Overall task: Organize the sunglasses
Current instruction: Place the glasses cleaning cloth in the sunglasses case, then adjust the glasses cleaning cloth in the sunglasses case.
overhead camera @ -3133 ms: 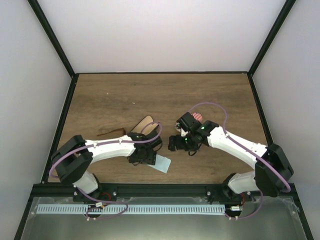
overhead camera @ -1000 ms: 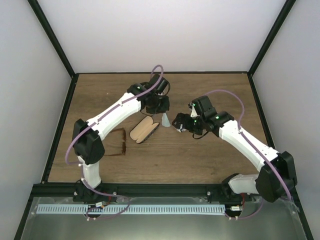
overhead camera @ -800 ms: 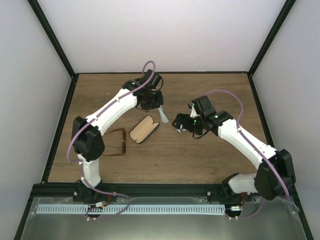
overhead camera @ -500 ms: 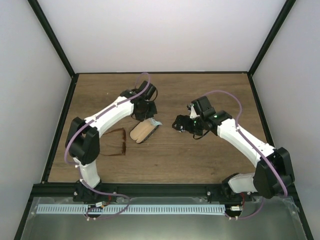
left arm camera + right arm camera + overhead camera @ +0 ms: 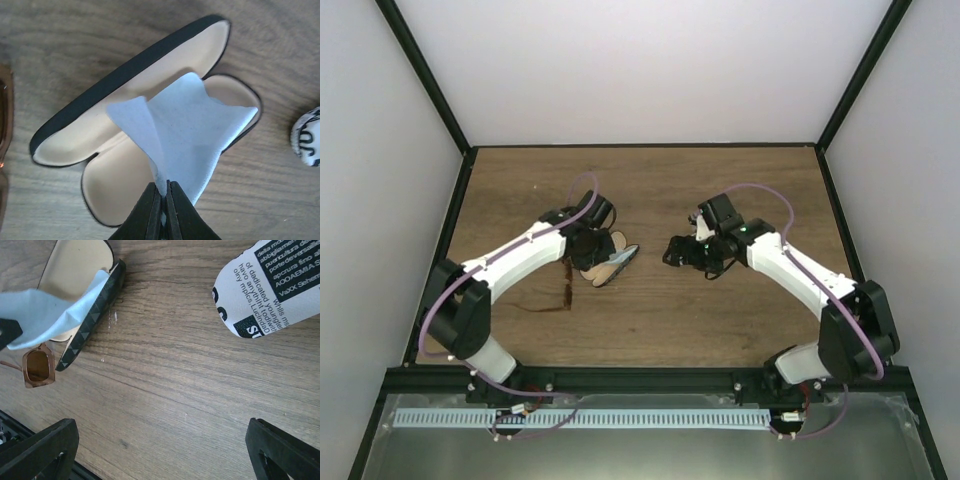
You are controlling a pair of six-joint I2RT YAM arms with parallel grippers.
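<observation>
Left wrist: sunglasses [image 5: 4,117] lie left of left end effector [image 5: 162,189] pinching cloth [image 5: 185,125].

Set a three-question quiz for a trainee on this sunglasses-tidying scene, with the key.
1. True or false: the left gripper is shut on the light blue square cloth, which hangs over the open black case with tan lining.
2. Fill in: the right gripper has its jaws ____ and holds nothing.
3. Where are the slim sunglasses with reddish-brown frame and amber lenses?
A) inside the open case
B) on the wooden table beside the case
C) in the right gripper
Key: 1 true; 2 open; 3 B.
</observation>
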